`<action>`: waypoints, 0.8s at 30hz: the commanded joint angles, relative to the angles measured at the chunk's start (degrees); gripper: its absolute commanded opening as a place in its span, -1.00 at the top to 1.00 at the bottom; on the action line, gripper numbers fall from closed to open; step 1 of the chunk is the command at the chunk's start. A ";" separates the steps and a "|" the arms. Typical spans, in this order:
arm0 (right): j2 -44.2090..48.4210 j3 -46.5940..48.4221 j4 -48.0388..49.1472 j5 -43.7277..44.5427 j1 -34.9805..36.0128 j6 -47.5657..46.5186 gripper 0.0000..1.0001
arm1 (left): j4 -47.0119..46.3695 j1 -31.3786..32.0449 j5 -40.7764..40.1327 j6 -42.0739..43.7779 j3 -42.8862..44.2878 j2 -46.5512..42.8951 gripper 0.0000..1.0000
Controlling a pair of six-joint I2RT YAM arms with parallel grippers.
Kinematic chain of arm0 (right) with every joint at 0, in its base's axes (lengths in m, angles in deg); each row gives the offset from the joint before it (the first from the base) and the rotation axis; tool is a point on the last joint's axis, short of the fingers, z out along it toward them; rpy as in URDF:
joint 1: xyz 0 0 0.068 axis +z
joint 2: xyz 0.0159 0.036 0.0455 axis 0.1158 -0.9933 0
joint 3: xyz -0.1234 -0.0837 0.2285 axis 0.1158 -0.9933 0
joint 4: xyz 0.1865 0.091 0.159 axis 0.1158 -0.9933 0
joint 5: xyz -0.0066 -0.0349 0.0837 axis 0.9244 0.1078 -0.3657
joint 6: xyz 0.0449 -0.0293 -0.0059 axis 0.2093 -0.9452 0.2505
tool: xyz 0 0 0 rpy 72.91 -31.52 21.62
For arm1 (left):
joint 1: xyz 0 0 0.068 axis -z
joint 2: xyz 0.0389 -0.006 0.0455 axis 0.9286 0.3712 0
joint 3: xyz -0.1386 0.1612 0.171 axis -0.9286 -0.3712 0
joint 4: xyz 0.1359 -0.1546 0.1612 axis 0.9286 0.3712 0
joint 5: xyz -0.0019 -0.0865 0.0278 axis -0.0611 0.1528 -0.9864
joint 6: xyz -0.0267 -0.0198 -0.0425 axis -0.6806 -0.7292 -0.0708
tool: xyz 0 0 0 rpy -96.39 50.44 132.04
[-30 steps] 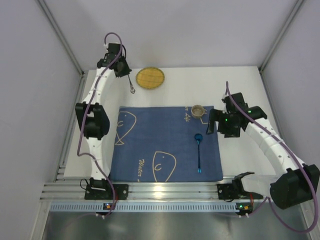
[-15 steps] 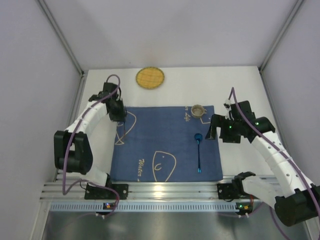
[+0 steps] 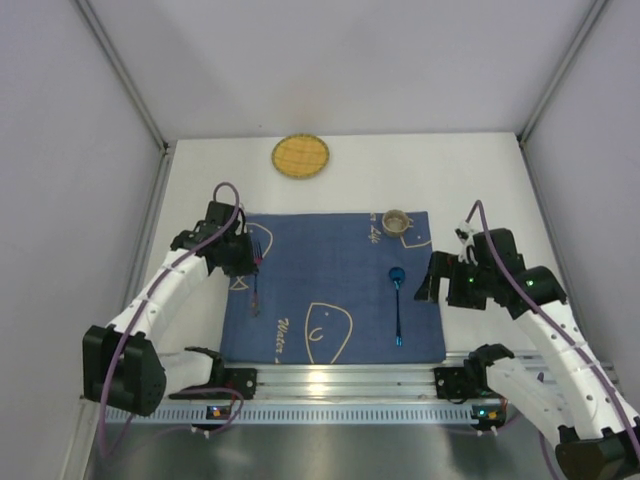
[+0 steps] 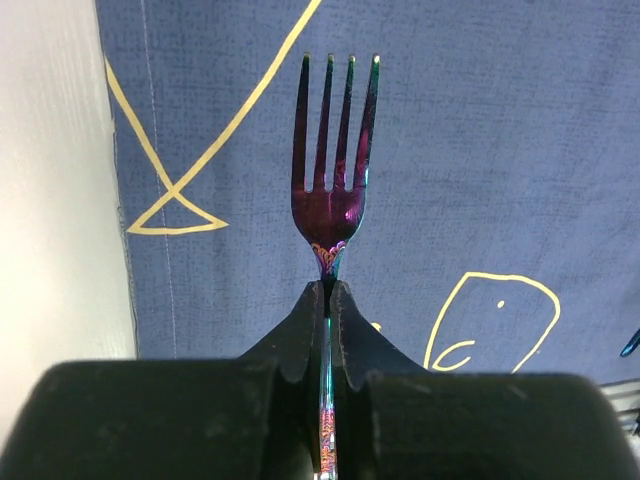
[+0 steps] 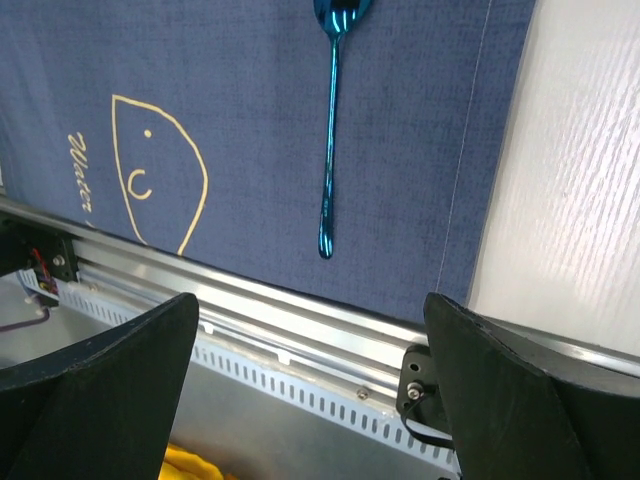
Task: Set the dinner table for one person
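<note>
My left gripper (image 3: 248, 266) is shut on the handle of an iridescent purple fork (image 3: 254, 295) and holds it over the left part of the dark blue placemat (image 3: 330, 280). In the left wrist view the fork (image 4: 335, 170) sticks out from the closed gripper (image 4: 330, 292), tines pointing away over the cloth (image 4: 480, 150). A blue spoon (image 3: 397, 305) lies on the mat's right part. My right gripper (image 3: 432, 280) is open and empty at the mat's right edge. In the right wrist view the right gripper (image 5: 310, 385) hangs over the near rail, with the spoon (image 5: 330, 130) ahead. The white dinner table (image 3: 480, 180) lies under everything.
A round yellow woven plate (image 3: 300, 155) sits at the back of the table. A small metal cup (image 3: 397, 220) stands on the mat's far right corner. An aluminium rail (image 3: 330, 380) runs along the near edge. White walls enclose three sides.
My left arm has swung from the back of the table near the woven plate to the mat's left part, carrying the fork. My right arm has drawn back toward the near right.
</note>
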 commanded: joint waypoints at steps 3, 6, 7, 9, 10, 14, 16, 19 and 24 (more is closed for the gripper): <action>3.48 -1.10 -2.12 -2.03 0.39 1.88 -0.89 | 0.80 1.95 -3.58 -4.20 -0.84 3.31 1.00; 4.54 -1.54 -2.83 -2.03 0.39 1.88 -0.90 | 1.24 2.13 -2.80 -3.68 -0.31 8.05 1.00; 4.63 -1.54 -3.00 -2.03 0.39 1.79 -0.89 | 1.68 2.13 -2.62 -3.59 -0.05 10.85 1.00; 4.98 -1.45 -3.35 -1.85 0.39 1.62 -0.90 | 2.12 2.39 -1.31 -3.07 0.13 12.80 1.00; 5.07 -1.45 -3.79 -1.76 0.39 1.53 -0.89 | 2.39 2.48 -0.52 -2.80 0.22 14.29 1.00; 5.77 -1.71 -4.06 -1.33 0.39 1.53 -0.90 | 4.93 2.66 -1.30 -2.98 1.18 15.19 1.00; 5.86 -2.33 -3.97 -1.41 0.39 1.44 -0.91 | 6.42 2.66 -1.65 -2.98 1.88 15.01 1.00; 5.34 -3.03 -3.71 -1.32 0.47 1.18 -0.92 | 8.45 2.66 -3.06 -3.24 2.59 15.10 1.00; 3.67 -3.30 -2.31 -1.32 0.39 0.30 -0.96 | 10.03 2.66 -3.85 -2.89 2.94 15.45 0.89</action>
